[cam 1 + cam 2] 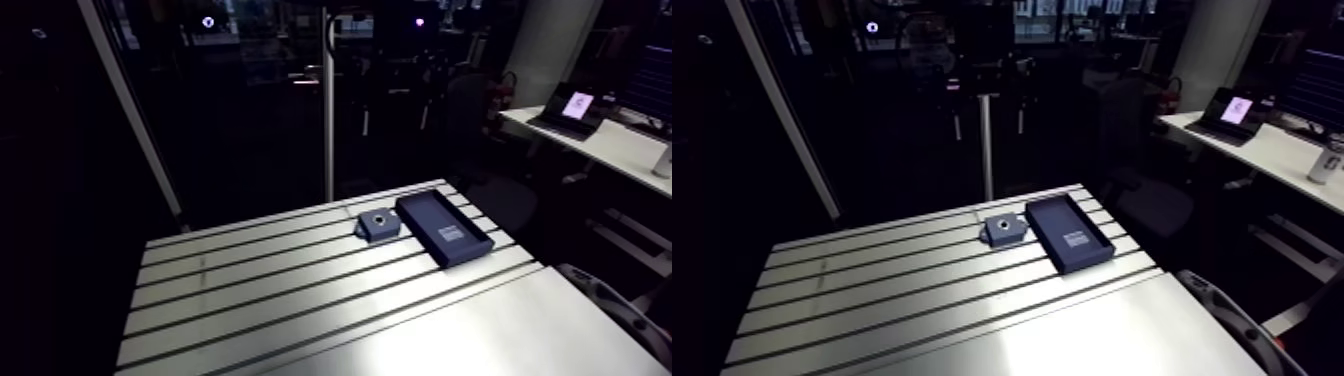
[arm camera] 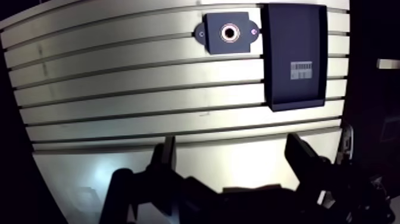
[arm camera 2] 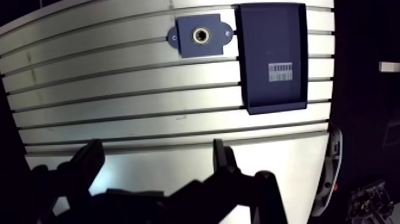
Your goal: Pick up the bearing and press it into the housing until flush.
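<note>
Slotted table [image 1: 260, 290] fills the lower half of the arm view, slots running lower left to upper right.

Dark tray [image 1: 425, 212], right of centre in the arm view, lies flat and long-side along the housing. A barcode label [image 2: 301, 69] sits on its floor and nothing else shows in it.

Gripper [image 2: 235, 164]: fingers [image 2: 168, 156] spread wide with only bare table between them. It is held well back from both parts, probably so that the whole layout stays in sight before a pick.

Housing [image 1: 379, 225] lies just beside the tray (touching or not, can't tell), flat with its bore up. I judge that suits a straight-down press.

Bearing: no loose one seen anywhere on the table. A bright ring [image 2: 228, 32] sits in the bore; it may be the bearing already seated, or only the bore's lip. Cannot tell from here.
</note>
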Controlling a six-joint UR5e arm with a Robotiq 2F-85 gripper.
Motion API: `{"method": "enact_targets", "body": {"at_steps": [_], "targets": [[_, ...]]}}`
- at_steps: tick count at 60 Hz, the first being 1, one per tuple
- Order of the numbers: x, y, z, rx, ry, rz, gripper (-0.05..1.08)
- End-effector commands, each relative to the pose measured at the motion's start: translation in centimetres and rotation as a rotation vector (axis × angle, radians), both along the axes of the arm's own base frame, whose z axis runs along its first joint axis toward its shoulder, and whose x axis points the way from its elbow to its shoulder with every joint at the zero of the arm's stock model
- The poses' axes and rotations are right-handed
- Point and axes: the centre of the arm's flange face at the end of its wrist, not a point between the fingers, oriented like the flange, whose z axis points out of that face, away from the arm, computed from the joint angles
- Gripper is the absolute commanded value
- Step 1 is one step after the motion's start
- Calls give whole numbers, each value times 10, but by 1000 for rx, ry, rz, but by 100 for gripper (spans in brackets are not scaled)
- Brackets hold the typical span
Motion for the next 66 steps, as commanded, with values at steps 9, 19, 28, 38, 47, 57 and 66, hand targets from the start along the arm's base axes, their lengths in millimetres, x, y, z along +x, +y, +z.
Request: {"method": "enact_targets", "body": {"at_steps": [9,19,28,38,47,57,66], "targets": [[38,-56,47,-24,42,-1,1],[37,-60,49,-17,46,9,1],[37,-62,48,-14,37,15,1],[38,-70,45,-8,28,33,1],[39,-79,45,-7,27,51,1],[37,-88,45,-7,30,69,1],[33,-89,42,-9,26,69,1]]}}
